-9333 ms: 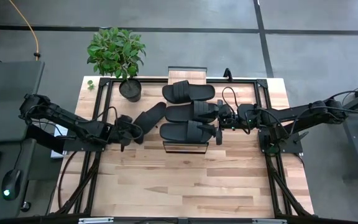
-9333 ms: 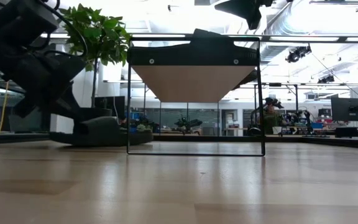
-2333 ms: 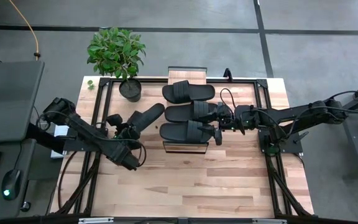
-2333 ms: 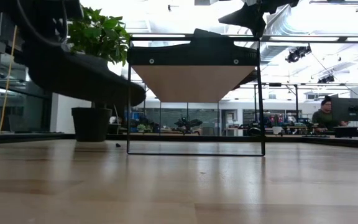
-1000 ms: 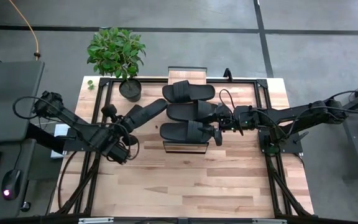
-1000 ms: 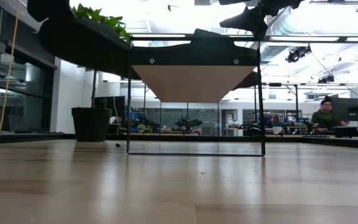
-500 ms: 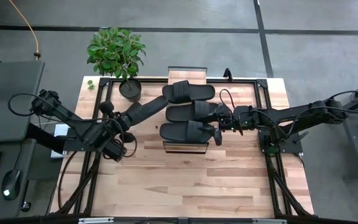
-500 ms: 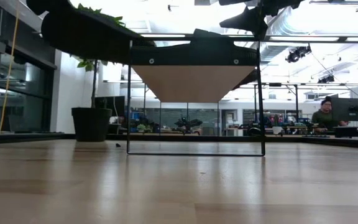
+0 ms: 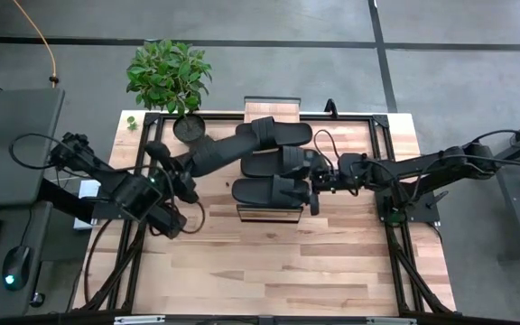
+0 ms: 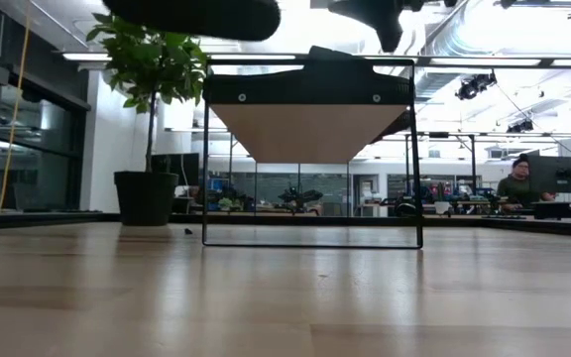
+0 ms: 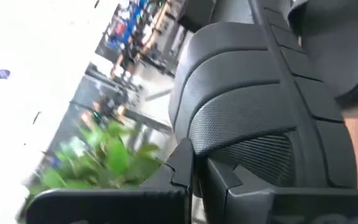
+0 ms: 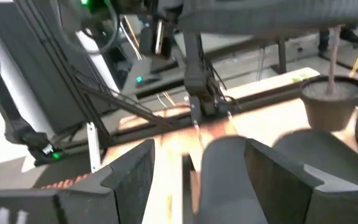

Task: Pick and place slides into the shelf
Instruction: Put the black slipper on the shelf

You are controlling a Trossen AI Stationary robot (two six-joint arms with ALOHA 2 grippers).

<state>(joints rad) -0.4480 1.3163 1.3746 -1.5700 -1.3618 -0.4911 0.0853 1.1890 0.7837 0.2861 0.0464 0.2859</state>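
A: Reaching in from the left edge of the table [image 9: 269,262], the left arm stays near that side, its gripper raised high above the boards and short of the shelf [image 9: 272,214]. The left gripper [image 9: 171,173] is clamped on the toe end of a carried slide [image 9: 228,149].

B: Where does that slide sit?

A: In the high view it stretches diagonally from the gripper toward the shelf, its heel end overlapping the far slide [image 9: 283,133]. In the low view it shows as a dark bar near the top of the picture [image 10: 191,15], well above the table and higher than the shelf's plank [image 10: 310,129]. Whether it touches the far slide I cannot tell.

B: And the other slides?

A: Three lie crosswise on the shelf top: the far slide, a middle slide [image 9: 273,163] and a near slide [image 9: 264,190], side by side.

B: The right arm?

A: It extends nearly straight in from the right edge, wrist level, ending at the shelf's right side. The right gripper [image 9: 314,181] has its fingers spread wide, just beside the ends of the middle and near slides. The right wrist view shows a dark rounded slide end between the two fingers [image 12: 129,174], but I cannot tell whether they press on it.

B: Anything else?

A: A potted plant [image 9: 171,77] stands at the far left corner.
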